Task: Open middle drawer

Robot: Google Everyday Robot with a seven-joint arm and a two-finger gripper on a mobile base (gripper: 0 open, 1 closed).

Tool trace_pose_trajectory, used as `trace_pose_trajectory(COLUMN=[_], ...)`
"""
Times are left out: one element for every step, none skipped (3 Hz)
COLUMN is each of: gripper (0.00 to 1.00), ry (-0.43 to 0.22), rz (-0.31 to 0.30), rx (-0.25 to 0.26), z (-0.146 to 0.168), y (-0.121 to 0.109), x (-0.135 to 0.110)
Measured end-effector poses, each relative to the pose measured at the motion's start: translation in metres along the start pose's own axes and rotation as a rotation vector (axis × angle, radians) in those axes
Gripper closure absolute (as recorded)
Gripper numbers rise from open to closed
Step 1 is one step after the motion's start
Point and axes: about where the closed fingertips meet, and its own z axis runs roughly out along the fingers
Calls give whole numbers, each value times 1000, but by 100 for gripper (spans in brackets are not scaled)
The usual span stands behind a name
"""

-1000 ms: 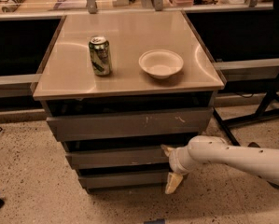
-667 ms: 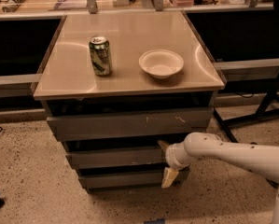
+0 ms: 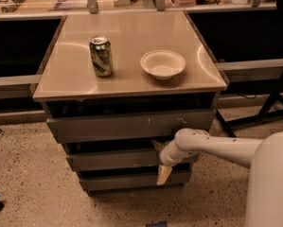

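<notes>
End effector at the middle drawer front
I see my end effector (image 3: 160, 161) spread wide over the right end of the middle drawer (image 3: 112, 160), under the tabletop (image 3: 127, 37); speckled floor (image 3: 27, 174) below.

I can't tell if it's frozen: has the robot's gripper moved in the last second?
Yes. The gripper has slid left along the middle drawer, farther from the cabinet right edge.
</notes>
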Motion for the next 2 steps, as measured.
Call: trace_pose_trajectory(gripper=[0, 0], ry=[1, 2], rz=[-3, 7], rx=[-45, -145], z=[2, 4], y=[5, 16], x=[-7, -18])
